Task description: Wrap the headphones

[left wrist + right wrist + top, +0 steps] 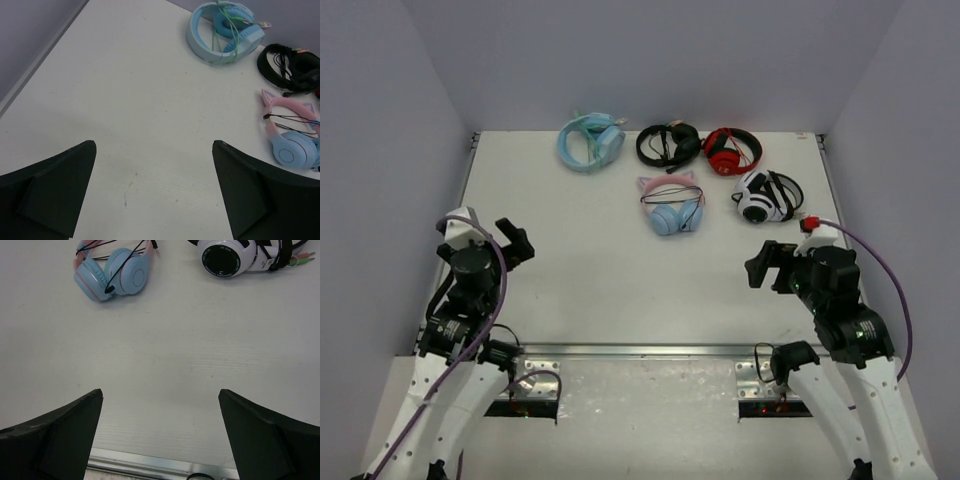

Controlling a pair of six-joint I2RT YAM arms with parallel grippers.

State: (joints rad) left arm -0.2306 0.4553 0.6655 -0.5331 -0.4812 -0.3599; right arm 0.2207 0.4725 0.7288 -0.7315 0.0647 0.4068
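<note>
The light-blue headphones (pixel 590 142) lie at the back left of the table, with the pale-green cable wound across them. They also show at the top of the left wrist view (pixel 224 31), cable looped over the ear cups. My left gripper (pixel 513 243) is open and empty, high over bare table at the near left, far from them (pixel 154 145). My right gripper (pixel 767 266) is open and empty at the near right (pixel 161 392).
Pink-and-blue cat-ear headphones (pixel 670 205) lie mid-table, also in both wrist views (pixel 292 131) (pixel 112 270). Black headphones (pixel 668 144), red-and-black headphones (pixel 731 150) and white-and-black headphones (pixel 766 195) lie at the back right. Purple walls enclose the table. A metal rail (pixel 640 351) runs along the near edge.
</note>
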